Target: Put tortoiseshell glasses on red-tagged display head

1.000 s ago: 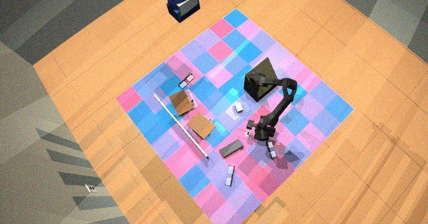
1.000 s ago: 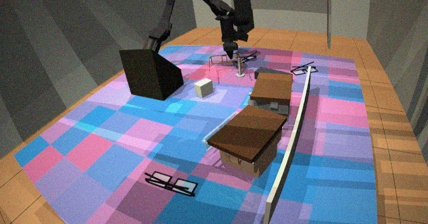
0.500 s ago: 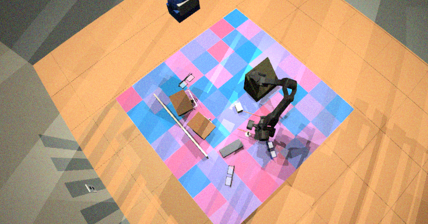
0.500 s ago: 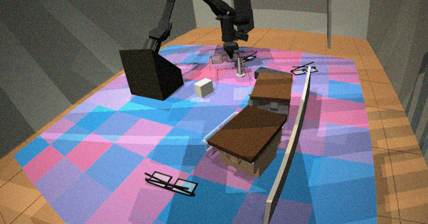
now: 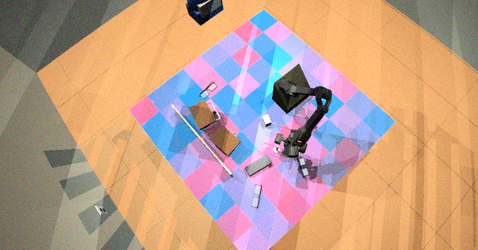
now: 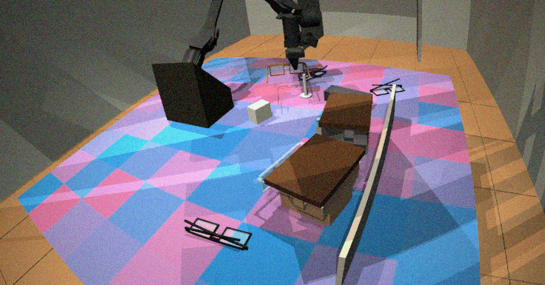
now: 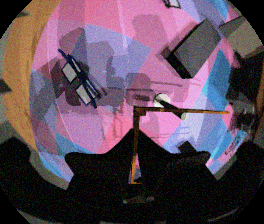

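Claw (image 5: 291, 151) (image 6: 294, 66) (image 7: 133, 131): nearly closed, pinching the tortoiseshell glasses by the front frame, pointing down.
Tortoiseshell glasses (image 5: 281, 126) (image 6: 269, 69) (image 7: 183, 110): up off the counter (image 5: 284, 198) (image 6: 125, 192) (image 7: 133, 37), inward from its right corner as seen from above, temples open and aimed toward the heads. Not on anything yet.
Post (image 5: 276, 150) (image 6: 304, 86) (image 7: 162, 100): right by one temple, contact or gap impossible to call. Could snag that temple on a low sideways move and twist the frame in the grip, so probably worth lifting first.
Bare head (image 5: 224, 140) (image 6: 344, 109): toward the lower-left edge, no glasses seen on it. Likely the target imo, but can't make out a red tag, so wrong-head risk until checked.
Other head (image 5: 202, 113) (image 6: 314, 169): nearer the left corner, wearing a clear pair. Close neighbour, easy to bump with a wide temple or a sloppy swing.
Bar (image 5: 202, 140) (image 6: 375, 176): along the lower-left edge, behind both heads. Might get clipped by overshooting.
Grip: on a thin rim, maybe off-centre. Could tilt on touching the nose, ending up crooked, or drop off after letting go too early, before hooking both ears.
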Motion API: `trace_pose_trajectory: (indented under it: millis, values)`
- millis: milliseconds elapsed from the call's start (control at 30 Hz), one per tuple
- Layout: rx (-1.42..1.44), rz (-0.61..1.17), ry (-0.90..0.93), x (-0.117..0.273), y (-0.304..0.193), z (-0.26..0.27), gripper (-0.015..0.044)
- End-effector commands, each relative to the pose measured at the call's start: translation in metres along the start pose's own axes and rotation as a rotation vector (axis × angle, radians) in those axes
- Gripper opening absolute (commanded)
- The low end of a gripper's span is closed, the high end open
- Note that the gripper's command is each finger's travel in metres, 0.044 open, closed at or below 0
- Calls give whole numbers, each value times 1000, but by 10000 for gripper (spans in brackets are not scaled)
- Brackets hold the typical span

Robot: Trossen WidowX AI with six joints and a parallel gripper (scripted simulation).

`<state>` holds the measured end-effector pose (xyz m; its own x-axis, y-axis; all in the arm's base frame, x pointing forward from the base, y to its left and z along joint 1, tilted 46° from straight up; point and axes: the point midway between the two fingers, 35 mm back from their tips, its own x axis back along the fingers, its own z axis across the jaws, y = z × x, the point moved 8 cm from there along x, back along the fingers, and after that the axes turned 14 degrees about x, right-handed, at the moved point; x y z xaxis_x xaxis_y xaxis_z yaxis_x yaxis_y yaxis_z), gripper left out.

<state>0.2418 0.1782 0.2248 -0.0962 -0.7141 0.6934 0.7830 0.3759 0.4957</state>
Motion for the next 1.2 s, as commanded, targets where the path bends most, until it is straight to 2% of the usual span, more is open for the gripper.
trace_pose_trajectory:
  millis: [0, 300, 733, 1167]
  values:
    - [13, -17, 2, 27, 4, 2, 0]
    - [-62, -12, -6, 35, 3, -9, 0]
    - [-650, 13, -56, 27, -16, -96, 0]
    - [-1260, 8, -69, 28, -60, -175, 0]
